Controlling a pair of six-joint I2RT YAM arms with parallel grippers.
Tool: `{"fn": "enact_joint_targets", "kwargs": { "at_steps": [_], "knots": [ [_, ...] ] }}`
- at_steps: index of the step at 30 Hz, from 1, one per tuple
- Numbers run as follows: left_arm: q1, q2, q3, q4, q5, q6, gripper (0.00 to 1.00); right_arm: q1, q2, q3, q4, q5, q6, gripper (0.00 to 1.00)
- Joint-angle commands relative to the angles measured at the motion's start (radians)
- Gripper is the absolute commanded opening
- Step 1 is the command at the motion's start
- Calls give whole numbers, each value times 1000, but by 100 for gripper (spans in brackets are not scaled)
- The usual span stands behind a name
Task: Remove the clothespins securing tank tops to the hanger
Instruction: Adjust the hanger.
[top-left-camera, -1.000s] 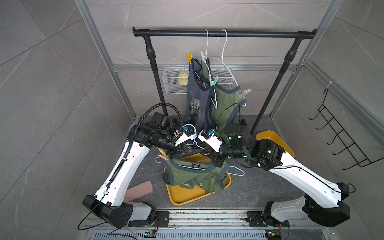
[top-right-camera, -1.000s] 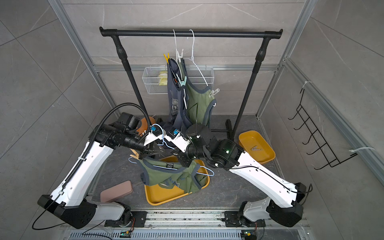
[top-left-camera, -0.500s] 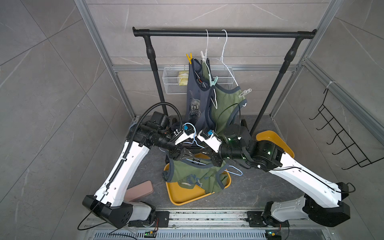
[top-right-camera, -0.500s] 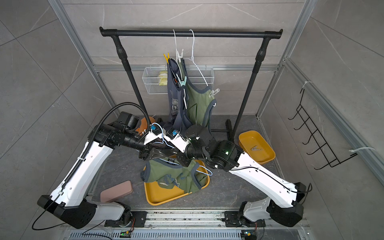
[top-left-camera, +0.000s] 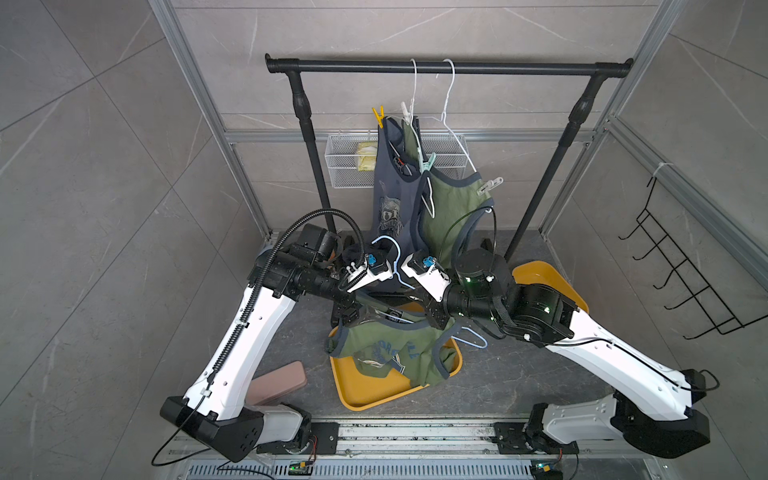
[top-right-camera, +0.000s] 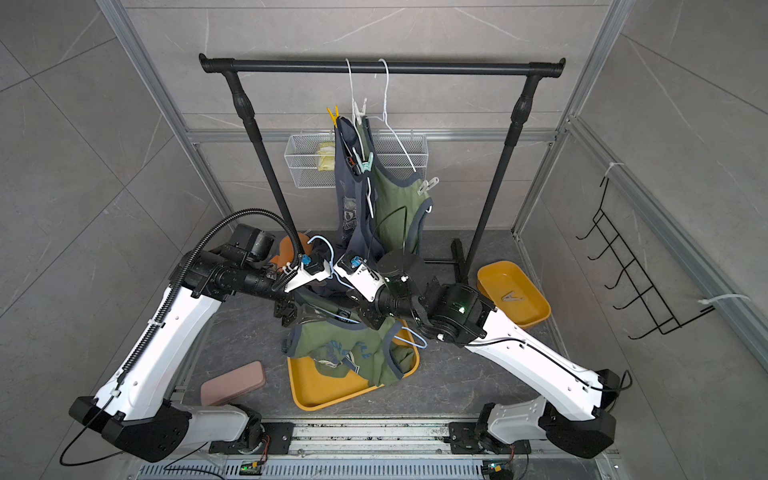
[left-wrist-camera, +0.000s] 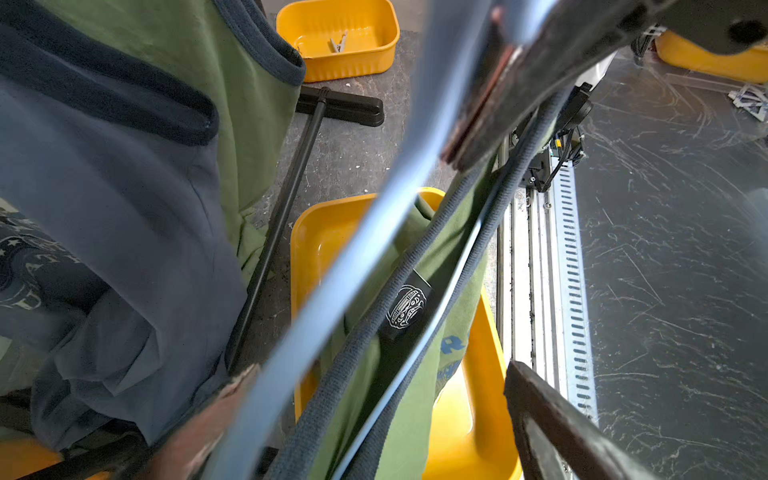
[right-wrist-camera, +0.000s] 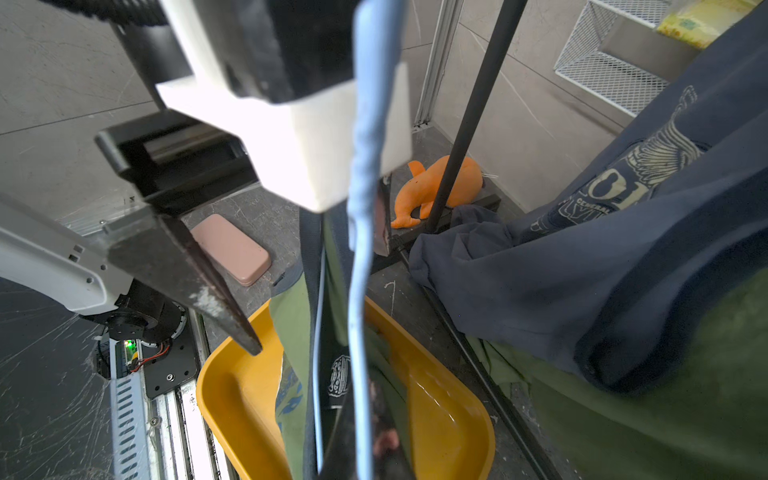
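Left tool (left-wrist-camera: 380, 369) stands jaws wide apart astride the blue hanger (left-wrist-camera: 365, 249), gripping nothing; right tool (top-left-camera: 433, 318), opposite, is clamped on that hanger. Olive tank top (top-left-camera: 386, 349) droops beneath both into the yellow tray (top-left-camera: 374, 401). Beyond them, hanging tank tops (top-left-camera: 388, 199) bearing clothespins (top-left-camera: 428, 163) crowd the rack pole (top-left-camera: 320, 183).
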Motion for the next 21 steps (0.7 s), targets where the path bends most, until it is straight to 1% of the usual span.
{"fn": "enact_joint_targets", "kwargs": {
  "at_steps": [1, 6, 13, 15, 17, 19, 21],
  "knots": [
    [-6, -41, 31, -37, -36, 42, 93, -4, -31, -14, 60, 64, 2, 0],
    [-6, -56, 49, -19, -76, 28, 92, -4, -59, -53, 73, 85, 15, 0],
    [-1, -64, 100, 55, -176, -46, 92, -3, -102, -118, 77, 90, 31, 0],
    [12, -65, 114, 69, -185, -63, 92, -5, -119, -136, 77, 80, 32, 0],
    [36, -63, 118, 90, -175, -75, 93, -3, -130, -146, 72, 70, 35, 0],
    [77, -59, 120, 110, -140, -89, 95, -4, -142, -152, 68, 62, 37, 0],
    [146, -48, 131, 124, -61, -106, 97, -3, -151, -158, 60, 60, 37, 0]
  ]
}}
